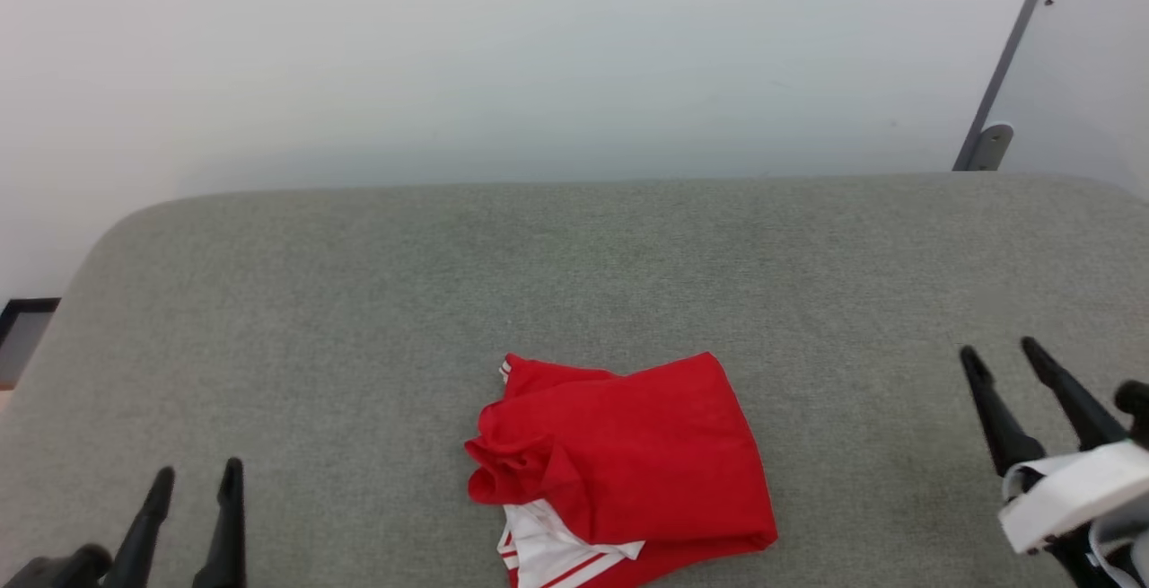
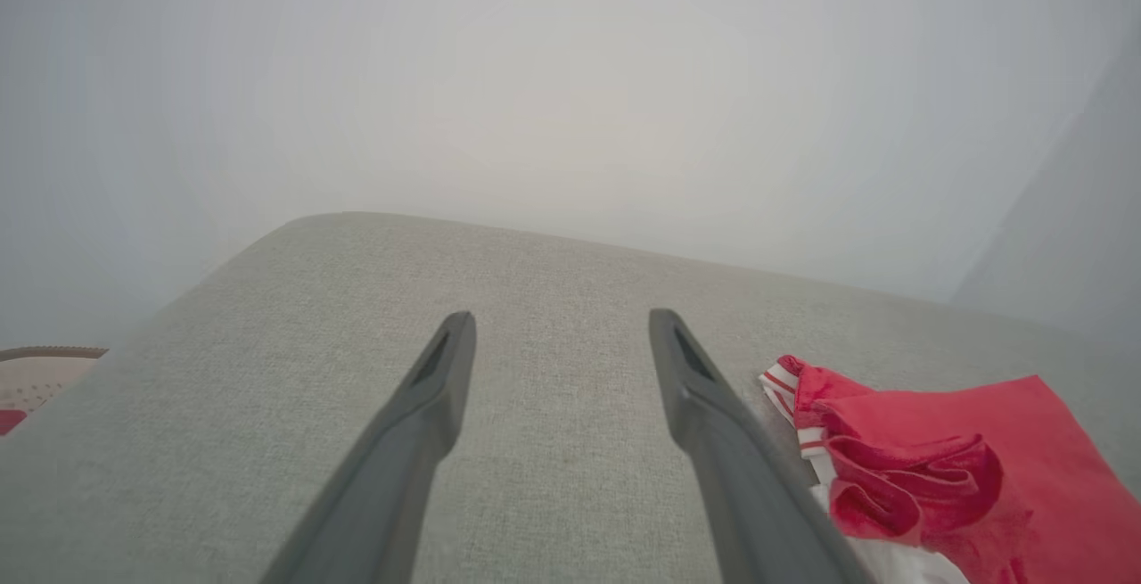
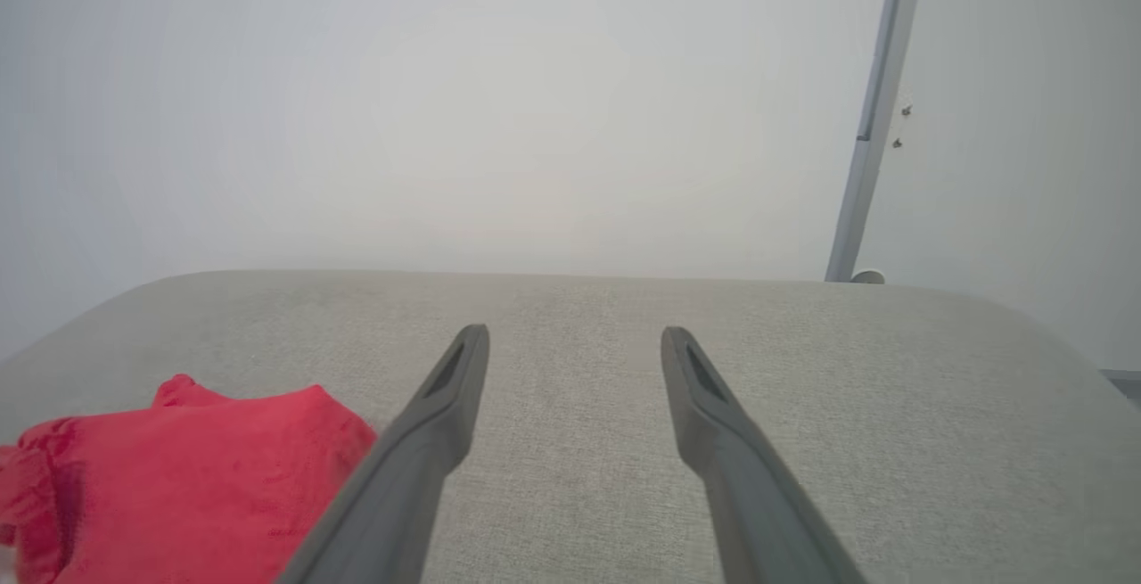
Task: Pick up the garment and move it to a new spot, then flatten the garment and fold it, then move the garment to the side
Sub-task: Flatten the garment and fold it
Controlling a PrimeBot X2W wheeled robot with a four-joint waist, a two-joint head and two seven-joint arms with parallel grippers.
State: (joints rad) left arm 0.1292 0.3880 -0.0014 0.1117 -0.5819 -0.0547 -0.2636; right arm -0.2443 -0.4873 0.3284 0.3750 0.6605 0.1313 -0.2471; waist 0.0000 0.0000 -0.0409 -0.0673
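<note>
The garment (image 1: 628, 453), a red shirt with a white sleeve and striped trim showing at its near edge, lies bunched and roughly folded on the grey cushioned surface (image 1: 574, 283), near the front middle. Its print is hidden. My left gripper (image 1: 196, 478) hovers open at the lower left, well apart from the garment. At the lower right my right gripper (image 1: 999, 355) stands open too, with nothing between its fingers. In the left wrist view the garment (image 2: 945, 459) lies to the right of the left gripper (image 2: 562, 321). The right wrist view has the garment (image 3: 178, 468) left of the right gripper (image 3: 575, 334).
A pale wall rises behind the surface. A grey post (image 1: 1005, 67) with a foot stands at the back right. At the far left of the left wrist view a beige basket (image 2: 40, 374) with red cloth peeks in. The grey surface is bare around the garment.
</note>
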